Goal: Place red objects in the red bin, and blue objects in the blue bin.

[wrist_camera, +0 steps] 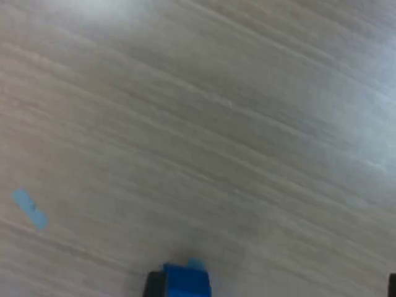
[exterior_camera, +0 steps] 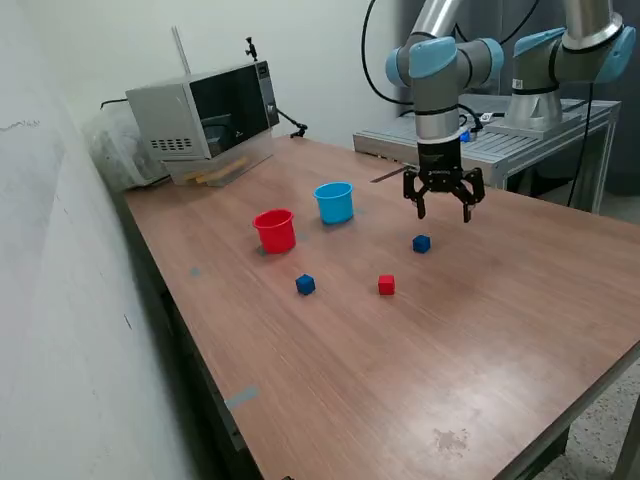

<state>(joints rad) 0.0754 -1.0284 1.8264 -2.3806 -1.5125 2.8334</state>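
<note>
In the exterior view my gripper (exterior_camera: 443, 213) hangs open above the table, its fingers spread, nothing between them. A dark blue cube (exterior_camera: 421, 243) lies on the wood just below and slightly toward the exterior view's left of it. Another dark blue cube (exterior_camera: 305, 285) and one red cube (exterior_camera: 386, 285) sit nearer the front. The red bin (exterior_camera: 275, 230) and the light blue bin (exterior_camera: 334, 202) stand upright side by side further back. The wrist view shows blurred wood and a blue cube (wrist_camera: 183, 281) at the frame's edge.
A microwave (exterior_camera: 205, 115) stands at the back on the exterior view's left. A grey metal bench (exterior_camera: 520, 140) with a second arm's base stands behind the table. A strip of blue tape (wrist_camera: 30, 208) is stuck on the wood.
</note>
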